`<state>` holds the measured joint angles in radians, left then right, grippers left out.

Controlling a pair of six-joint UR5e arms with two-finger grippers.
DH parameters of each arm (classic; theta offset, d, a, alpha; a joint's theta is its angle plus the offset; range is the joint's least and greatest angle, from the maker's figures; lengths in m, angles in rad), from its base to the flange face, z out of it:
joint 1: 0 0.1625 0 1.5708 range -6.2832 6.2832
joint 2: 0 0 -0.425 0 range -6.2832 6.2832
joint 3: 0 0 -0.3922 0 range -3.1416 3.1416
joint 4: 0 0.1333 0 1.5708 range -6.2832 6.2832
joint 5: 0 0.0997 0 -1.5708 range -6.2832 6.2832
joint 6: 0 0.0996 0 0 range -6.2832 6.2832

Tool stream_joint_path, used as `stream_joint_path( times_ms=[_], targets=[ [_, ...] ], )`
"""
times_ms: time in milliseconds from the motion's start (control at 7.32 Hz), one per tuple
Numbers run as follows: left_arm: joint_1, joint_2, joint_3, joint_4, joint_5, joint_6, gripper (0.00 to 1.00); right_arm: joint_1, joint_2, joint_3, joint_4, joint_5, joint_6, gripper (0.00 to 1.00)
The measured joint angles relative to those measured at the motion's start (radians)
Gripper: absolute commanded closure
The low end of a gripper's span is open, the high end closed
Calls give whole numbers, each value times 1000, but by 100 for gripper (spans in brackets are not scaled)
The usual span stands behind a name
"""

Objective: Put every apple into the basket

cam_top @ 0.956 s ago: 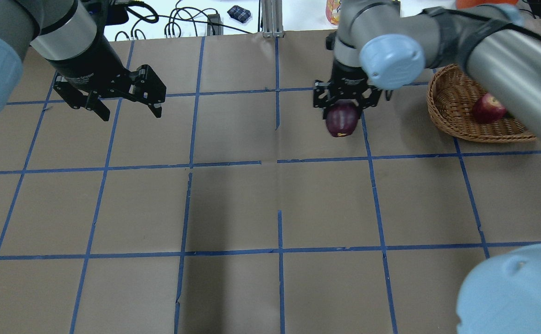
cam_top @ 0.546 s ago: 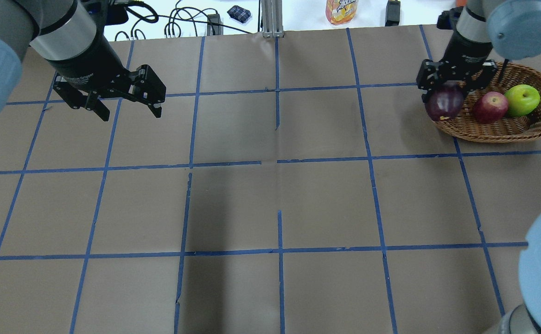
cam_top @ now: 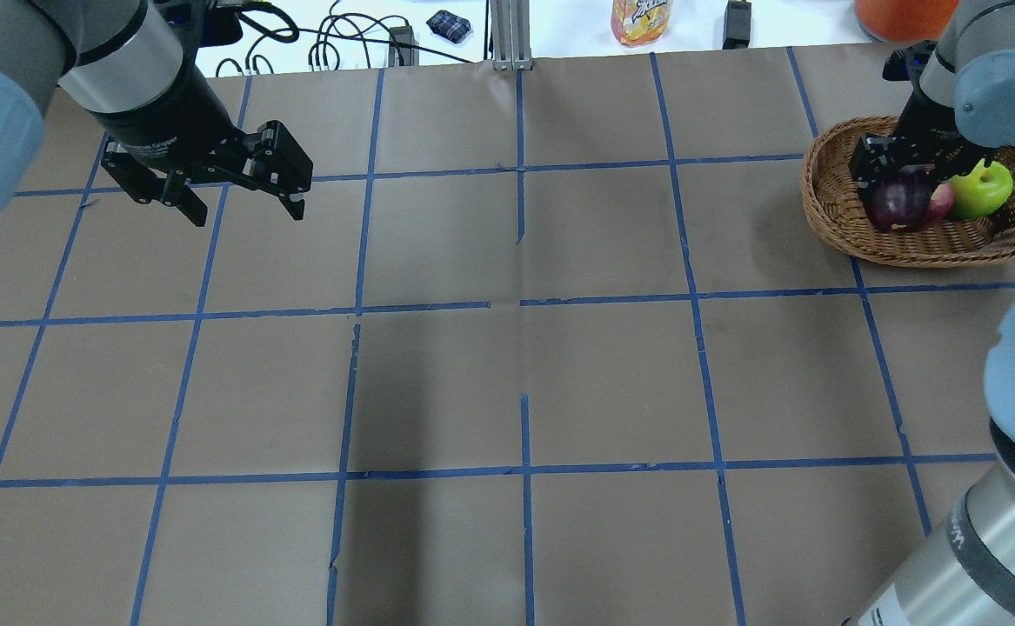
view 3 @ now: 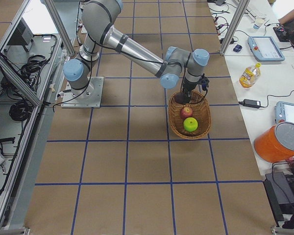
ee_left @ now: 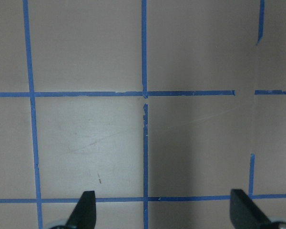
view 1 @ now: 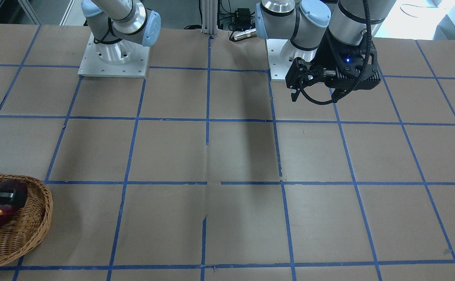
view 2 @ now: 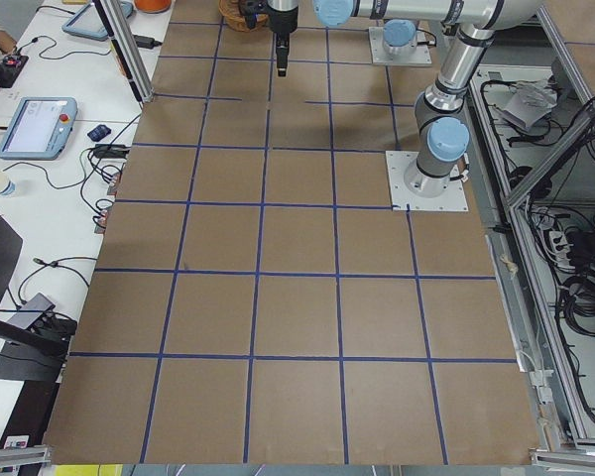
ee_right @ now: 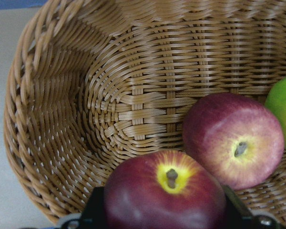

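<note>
- The right gripper [cam_top: 900,184] has its jaws closed on the maroon apple [cam_top: 897,205], holding it inside the basket [cam_top: 827,209] at the table's [cam_top: 507,382] far right.
- I cannot tell whether that apple touches the wicker.
- The red apple [ee_right: 234,139] lies in the basket just right of it, with the green apple [cam_top: 984,186] further right.
- The left gripper [cam_top: 246,210] hangs over the far left, jaws wide apart, holding nothing.

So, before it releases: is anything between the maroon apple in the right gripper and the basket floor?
Nothing visible. The maroon apple hangs inside the basket over bare wicker; the red apple sits close beside it.
</note>
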<state>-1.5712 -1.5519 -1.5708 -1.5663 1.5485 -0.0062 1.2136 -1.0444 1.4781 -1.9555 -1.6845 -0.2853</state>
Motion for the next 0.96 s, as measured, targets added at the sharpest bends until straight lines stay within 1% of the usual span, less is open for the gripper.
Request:
stream_joint_path(
  times_ms=[273,410,546,683,956],
  targets=[
    [-1,0,1,1,0,0,0,4,13,1,-9,9,-7,100],
    [-1,0,1,1,0,0,0,5,20,1,-9,21,-8,85],
    [-1,-1,1,2,-1,-1,0,5,23,1,-9,28,-9,25],
    [-2,-1,2,4,-1,-2,0,6,25,-2,-10,31,-10,1],
    [-2,-2,3,6,-1,-1,0,6,35,-17,-9,33,-10,0]
  ],
)
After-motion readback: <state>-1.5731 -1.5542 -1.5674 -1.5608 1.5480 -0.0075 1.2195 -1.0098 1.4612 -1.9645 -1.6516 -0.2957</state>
